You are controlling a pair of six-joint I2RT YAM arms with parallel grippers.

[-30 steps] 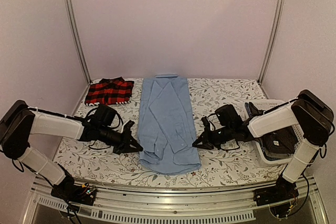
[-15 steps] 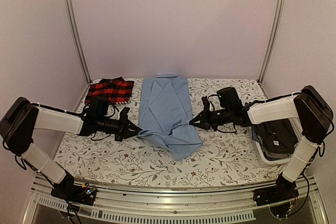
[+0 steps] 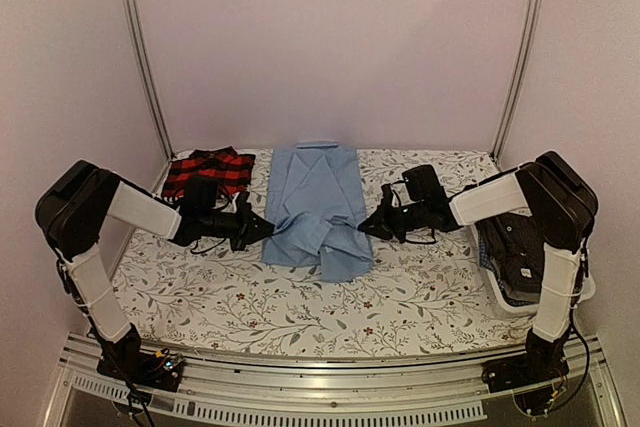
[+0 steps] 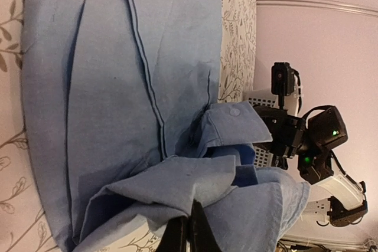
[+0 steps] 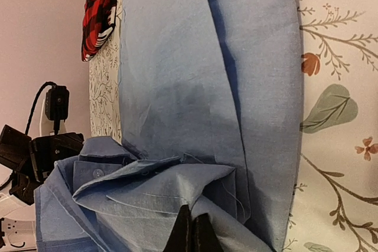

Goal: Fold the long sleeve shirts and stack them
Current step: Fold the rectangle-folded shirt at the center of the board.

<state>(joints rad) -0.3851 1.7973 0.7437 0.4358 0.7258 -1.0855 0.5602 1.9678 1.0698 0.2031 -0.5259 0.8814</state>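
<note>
Light blue shirt: we see it lying lengthwise in the middle of the counter, collar at the far end, its near hem lifted and bunched over the body.
Left claw: pinched together on the hem's left corner, low over the cloth.
Right claw: clamped on the hem's right corner, level with its partner.
Other shirts: a red-and-black plaid shirt lies folded at the far left corner; dark shirts wait in the white basket at the right.
Risk, slipping: we judge each hold to be a thin pinch on a few layers, so a quick pull could strip a corner free and drop the fold.
Risk, skew: if one claw travels farther than the other, the hem would land crooked on the body.
Risk, bunching: the cloth sags and wrinkles between the two claws, and a buttoned cuff pokes out of the heap. Laid down like this, we think creases would be trapped inside.
Risk, dragging: pulling too low could shift the whole shirt toward the far edge.
Writing: we can read none, no brand, label or tag on any shirt or on the basket.
</note>
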